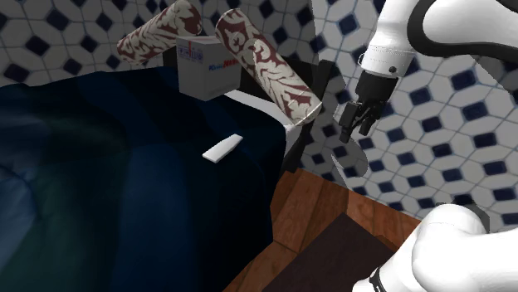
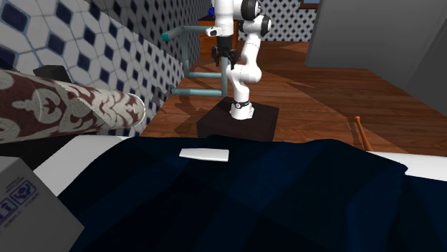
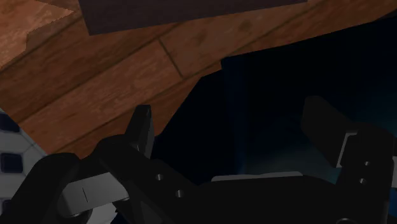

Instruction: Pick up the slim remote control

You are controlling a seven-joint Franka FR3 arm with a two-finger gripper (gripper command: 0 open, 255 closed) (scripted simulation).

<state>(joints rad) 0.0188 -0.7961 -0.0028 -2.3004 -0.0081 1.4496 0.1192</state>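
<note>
End effector hangs open, empty; slim white remote lies well apart from it on bed. Approach, grasp, lift outstanding.

Wall: white tiles with dark blue diamonds are covering it behind and beside the bed in the shoulder view.

Floor: reddish-brown wooden planks are running across the room, and light is falling on them in broad patches.

Bed: a dark blue cover is draping over it, with a white mattress edge showing beneath (second exterior view).

Two cylindrical bolsters, maroon with a cream pattern, are lying at the bed's far end, flanking a white carton.

A teal tubular frame is standing against the tiled wall.

A plain grey panel is rising at the second exterior view's upper right.
</note>
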